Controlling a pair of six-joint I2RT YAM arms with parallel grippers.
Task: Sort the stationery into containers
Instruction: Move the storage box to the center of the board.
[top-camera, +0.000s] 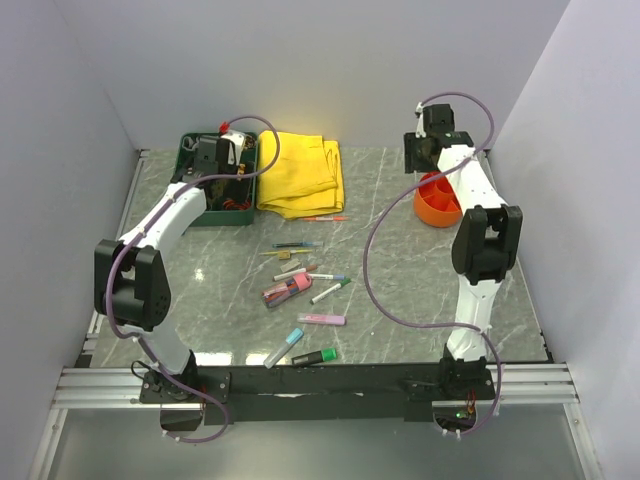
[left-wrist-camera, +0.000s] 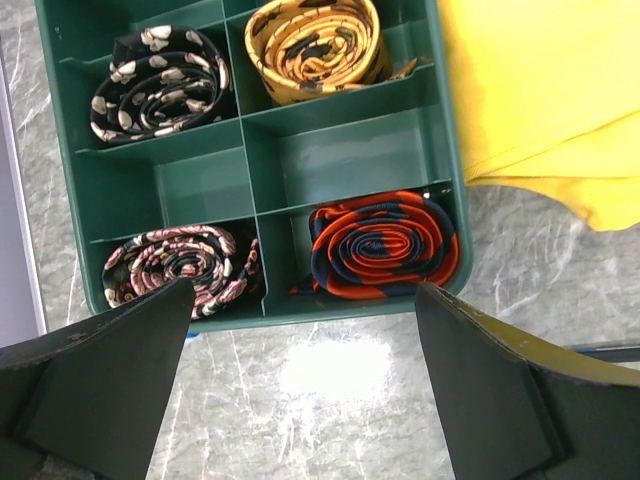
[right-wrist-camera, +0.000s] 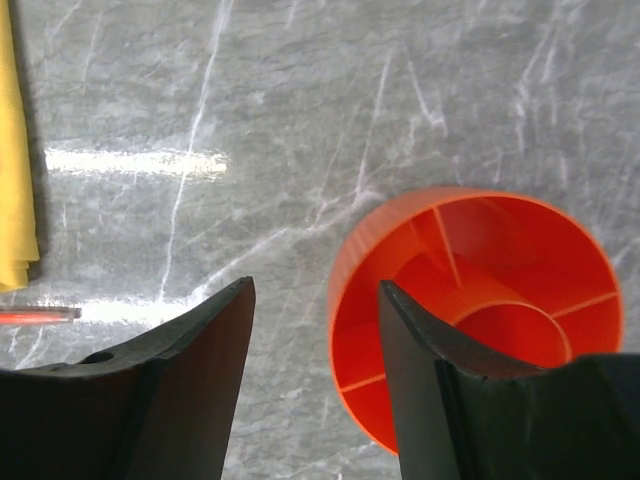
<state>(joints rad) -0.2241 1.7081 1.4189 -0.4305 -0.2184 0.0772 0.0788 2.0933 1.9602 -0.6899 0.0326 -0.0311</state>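
Several pens and markers (top-camera: 300, 285) lie loose on the marble table between the arms, among them a pink marker (top-camera: 322, 319), a light blue highlighter (top-camera: 284, 347) and a thin red pen (top-camera: 325, 218). The dark green tray (top-camera: 190, 150) stands at the back left. In the left wrist view (left-wrist-camera: 345, 155) its compartments hold rolled patterned ties. My left gripper (left-wrist-camera: 300, 340) is open and empty, above the tray's near edge (top-camera: 210, 165). The orange pot (top-camera: 437, 200) with dividers is at the back right. My right gripper (right-wrist-camera: 315, 300) is open and empty, its jaws in the air at the pot's back left.
A folded yellow cloth (top-camera: 300, 170) lies right of the tray, and shows in the left wrist view (left-wrist-camera: 545, 90) and the right wrist view (right-wrist-camera: 15, 150). The red pen's end (right-wrist-camera: 35, 316) lies left of my right gripper. Grey walls enclose the table.
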